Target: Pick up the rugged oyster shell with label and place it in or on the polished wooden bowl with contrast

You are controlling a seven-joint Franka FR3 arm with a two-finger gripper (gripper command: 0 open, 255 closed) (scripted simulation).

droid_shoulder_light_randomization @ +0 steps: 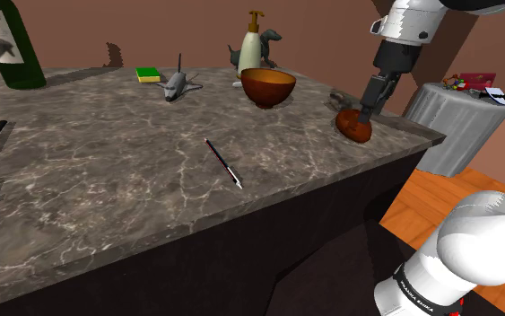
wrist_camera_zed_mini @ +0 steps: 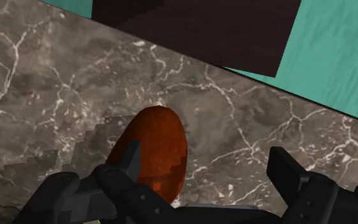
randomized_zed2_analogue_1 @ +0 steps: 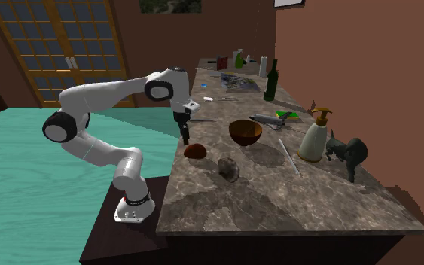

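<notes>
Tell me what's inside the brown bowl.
Nothing visible: the bowl shows a bare far inner wall in both exterior views. Its near rim hides the very bottom.

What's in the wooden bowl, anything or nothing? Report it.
Empty. In the second exterior view the inside of the brown bowl is bare; in the shoulder view nothing rises above its rim.

Home: marble counter (randomized_zed2_analogue_1: pixel 315 203), glazed doors (randomized_zed2_analogue_1: pixel 59 38)
</notes>
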